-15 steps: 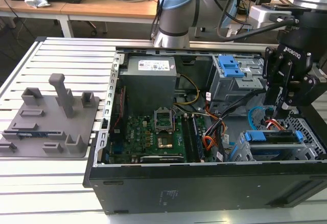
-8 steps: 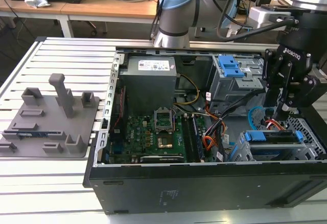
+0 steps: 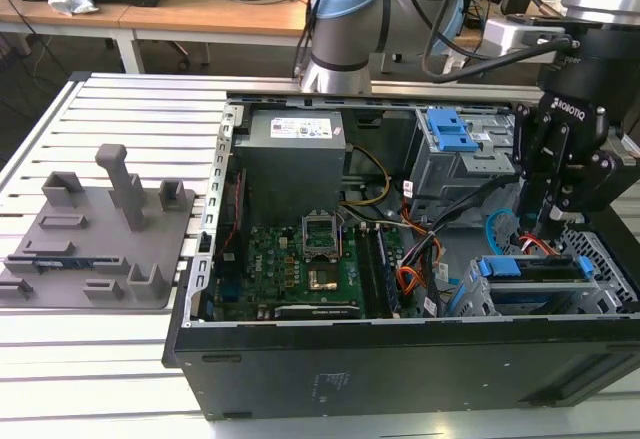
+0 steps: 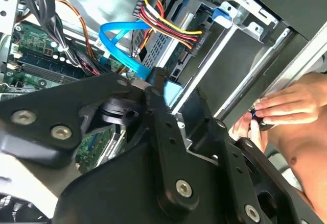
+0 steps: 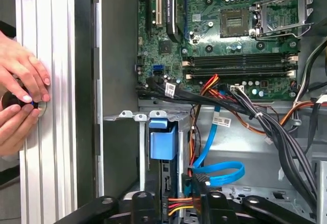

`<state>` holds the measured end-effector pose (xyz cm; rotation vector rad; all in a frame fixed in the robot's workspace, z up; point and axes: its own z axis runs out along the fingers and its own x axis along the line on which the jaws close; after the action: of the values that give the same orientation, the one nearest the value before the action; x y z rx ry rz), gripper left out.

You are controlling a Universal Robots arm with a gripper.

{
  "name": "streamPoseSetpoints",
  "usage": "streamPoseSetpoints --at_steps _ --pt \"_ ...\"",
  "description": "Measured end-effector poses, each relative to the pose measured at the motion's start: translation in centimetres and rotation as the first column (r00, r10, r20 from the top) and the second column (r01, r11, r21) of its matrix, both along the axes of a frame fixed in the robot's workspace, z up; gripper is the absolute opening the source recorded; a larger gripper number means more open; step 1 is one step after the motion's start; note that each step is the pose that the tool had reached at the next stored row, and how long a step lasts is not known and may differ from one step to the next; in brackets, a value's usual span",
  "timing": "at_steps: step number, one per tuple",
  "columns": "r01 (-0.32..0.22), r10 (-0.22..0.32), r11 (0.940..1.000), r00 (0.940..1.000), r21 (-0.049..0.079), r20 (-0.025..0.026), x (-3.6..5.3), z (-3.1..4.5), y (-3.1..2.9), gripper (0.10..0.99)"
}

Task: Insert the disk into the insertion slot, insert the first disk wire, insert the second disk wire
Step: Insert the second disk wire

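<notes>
Blue plastic frames the disk (image 3: pixel 530 269), seated in the perforated grey metal insertion slot (image 3: pixel 600 259) directly under the black fingers (image 3: pixel 548 227); whether those grip anything I cannot tell. Slatted aluminium table (image 3: pixel 100 359) carries the case.

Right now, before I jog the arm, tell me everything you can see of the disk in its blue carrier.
The flat hard drive in its bright blue plastic carrier sits edge-up in the small grey perforated sheet-metal cage at the exterior view's right, inside the open black computer case. The blue frame rims a dark body, with a blue tab at one end in the first wrist view. The black gripper hovers close above it, by a red cable. Whether it is fully seated, I cannot tell.
</notes>
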<state>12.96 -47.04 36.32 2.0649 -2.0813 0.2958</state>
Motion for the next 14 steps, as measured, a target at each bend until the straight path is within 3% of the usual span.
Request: streamPoseSetpoints --at_steps 8,9,10,14 --pt "0.000 0.000 1.0000 1.0000 0.000 0.0000 -0.03 -0.20 1.38 0.376" --pt "0.000 0.000 1.0000 1.0000 0.000 0.0000 -0.03 -0.21 1.43 0.376" --pt "0.000 0.000 1.0000 1.0000 0.000 0.0000 -0.03 -0.25 1.46 0.302" --pt "0.000 0.000 1.0000 1.0000 -0.002 0.0000 -0.03 -0.36 1.50 0.302"
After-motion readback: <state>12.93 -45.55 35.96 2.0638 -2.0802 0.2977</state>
